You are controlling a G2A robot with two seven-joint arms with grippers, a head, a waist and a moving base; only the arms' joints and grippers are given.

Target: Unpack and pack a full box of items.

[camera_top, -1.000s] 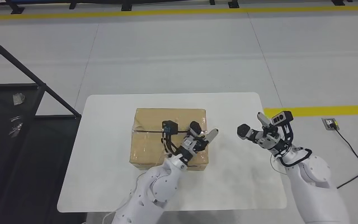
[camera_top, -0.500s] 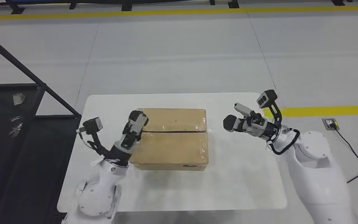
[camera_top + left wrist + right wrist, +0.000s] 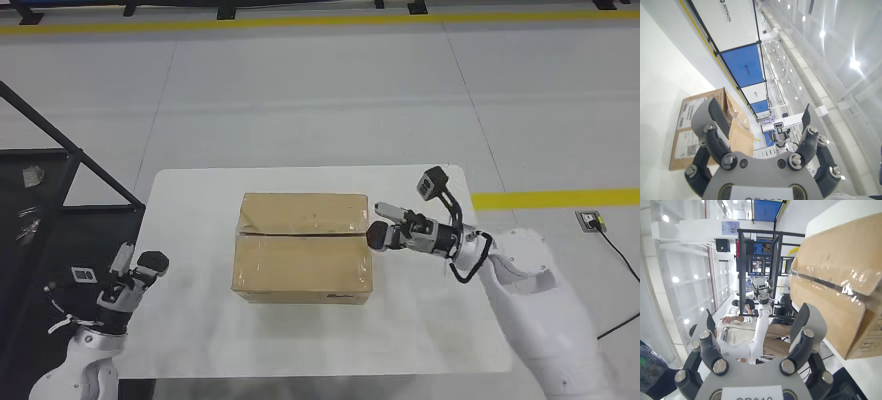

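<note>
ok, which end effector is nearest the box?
The right end effector, beside the cardboard box at its seam; the left end effector is well clear.

We take this for a large industrial test hall: a smooth pale floor (image 3: pixel 300 100) marked with a yellow line (image 3: pixel 300 20), blue and white partition panels (image 3: pixel 743 66), black metal frames (image 3: pixel 776 256), and a high ceiling with rows of lamps (image 3: pixel 822 34).
</note>
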